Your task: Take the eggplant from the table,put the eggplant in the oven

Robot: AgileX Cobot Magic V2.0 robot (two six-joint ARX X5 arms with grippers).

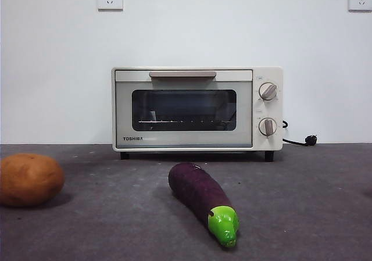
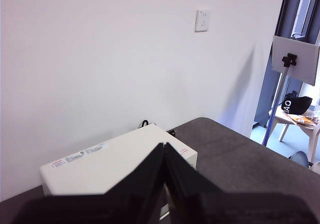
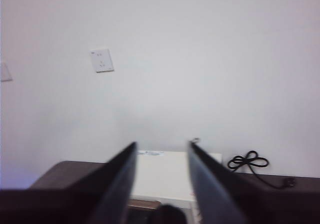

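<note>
Purple-black and matte, the eggplant (image 1: 203, 198) lies on the grey table (image 1: 308, 203) in front of the oven (image 1: 196, 109), well apart from it. Its skin looks faintly fuzzy, with a few pale specks near the blunt rounded end, which points back toward the oven door. The body runs slantwise, and the bright green cap sits at the near end, glossy and tapering to a small stubby tip. It lies flat on its side, with nothing touching it.

The oven stands at the back of the table against a white wall, its door shut. A beige handle (image 1: 182, 74) runs along the top of the door, the wire rack shows dimly through the dark glass, and two round knobs (image 1: 267, 108) sit one above the other on the side panel. A black cord (image 1: 297, 140) trails from behind that side onto the table.

A round brown potato (image 1: 29, 179) rests on the table off to one side of the eggplant, well apart from it.

Neither arm shows in the front view. The left gripper (image 2: 164, 156) hangs above the oven's white top, its two black jaws pressed together with nothing between them. The right gripper (image 3: 161, 154) is also raised over the oven's top, its jaws spread apart with a clear gap and empty.
</note>
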